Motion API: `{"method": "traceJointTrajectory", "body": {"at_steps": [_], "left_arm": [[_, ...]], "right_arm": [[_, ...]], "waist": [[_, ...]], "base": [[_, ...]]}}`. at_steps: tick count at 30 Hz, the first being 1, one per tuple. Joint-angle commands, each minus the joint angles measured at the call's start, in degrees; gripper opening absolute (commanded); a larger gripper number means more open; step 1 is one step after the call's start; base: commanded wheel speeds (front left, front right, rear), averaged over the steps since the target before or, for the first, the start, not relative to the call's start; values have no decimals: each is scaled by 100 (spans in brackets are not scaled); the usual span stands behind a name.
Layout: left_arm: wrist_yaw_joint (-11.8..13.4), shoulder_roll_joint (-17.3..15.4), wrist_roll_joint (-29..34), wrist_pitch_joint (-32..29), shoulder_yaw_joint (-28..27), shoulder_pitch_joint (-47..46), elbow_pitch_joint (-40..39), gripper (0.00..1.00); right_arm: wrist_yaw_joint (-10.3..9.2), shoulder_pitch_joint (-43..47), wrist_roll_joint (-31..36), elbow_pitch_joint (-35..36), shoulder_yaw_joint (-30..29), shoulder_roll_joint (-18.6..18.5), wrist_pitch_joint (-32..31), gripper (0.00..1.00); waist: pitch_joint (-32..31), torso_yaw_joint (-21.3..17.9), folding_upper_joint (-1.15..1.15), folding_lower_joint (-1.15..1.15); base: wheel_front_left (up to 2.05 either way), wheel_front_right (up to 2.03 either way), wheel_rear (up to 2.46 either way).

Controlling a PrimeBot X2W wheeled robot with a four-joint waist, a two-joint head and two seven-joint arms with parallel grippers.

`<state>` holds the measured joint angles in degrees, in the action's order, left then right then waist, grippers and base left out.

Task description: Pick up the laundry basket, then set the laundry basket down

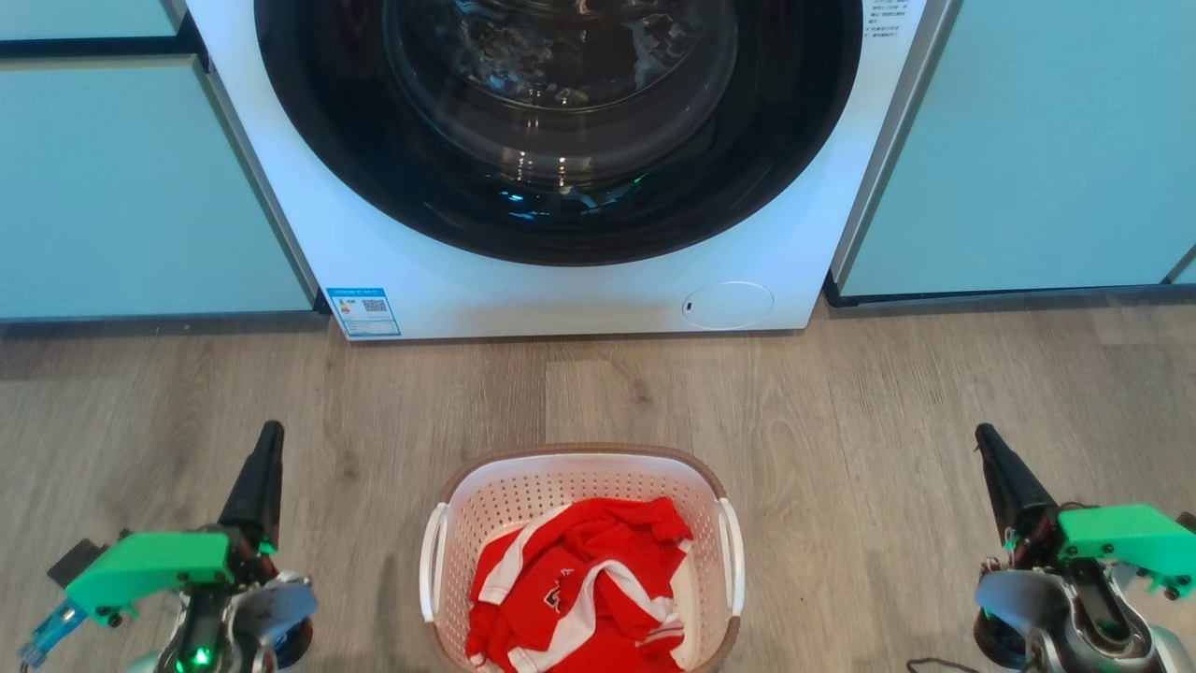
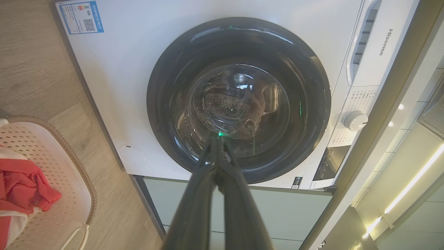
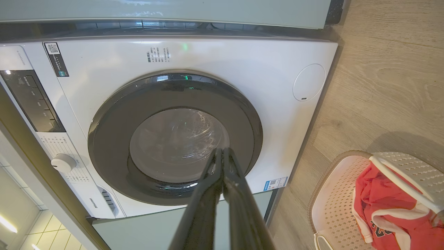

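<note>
As our left claw (image 1: 270, 437) and right claw (image 1: 987, 439), each pressed together, flank it across open wooden floor (image 1: 841, 421), the laundry basket (image 1: 561, 491) sits between them, brown rim well clear of the washing machine (image 1: 420, 271).

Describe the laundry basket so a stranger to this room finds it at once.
Start at the white front-loading washing machine with the dark round door, set between pale green cabinets. On the wood floor in front of it stands the laundry basket. It is white and perforated, with a brown rim and white side handles, and holds a red-and-white garment.
</note>
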<state>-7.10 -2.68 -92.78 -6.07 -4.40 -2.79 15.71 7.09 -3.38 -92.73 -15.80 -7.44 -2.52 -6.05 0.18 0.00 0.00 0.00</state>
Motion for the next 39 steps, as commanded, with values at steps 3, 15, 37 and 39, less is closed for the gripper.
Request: {"method": "traceJointTrajectory", "body": {"at_steps": [3,15,37,39], "left_arm": [[-39,-25,61,-42,-212,-340,-167,0],[6,12,18,23,15,152,247,100],[-2,6,773,393,-281,75,3,100],[-2,5,876,427,-330,56,-44,100]], "right_arm": [[40,-280,54,178,95,-42,-41,0],[-1,115,7,-246,30,39,22,100],[6,-25,722,4,-101,26,392,100],[7,-36,875,43,-74,24,425,100]], "waist": [[0,0,0,0],[4,0,0,0],[6,-2,0,0],[5,0,0,0]], "base": [[0,0,0],[0,0,0],[0,0,0],[0,0,0]]}}
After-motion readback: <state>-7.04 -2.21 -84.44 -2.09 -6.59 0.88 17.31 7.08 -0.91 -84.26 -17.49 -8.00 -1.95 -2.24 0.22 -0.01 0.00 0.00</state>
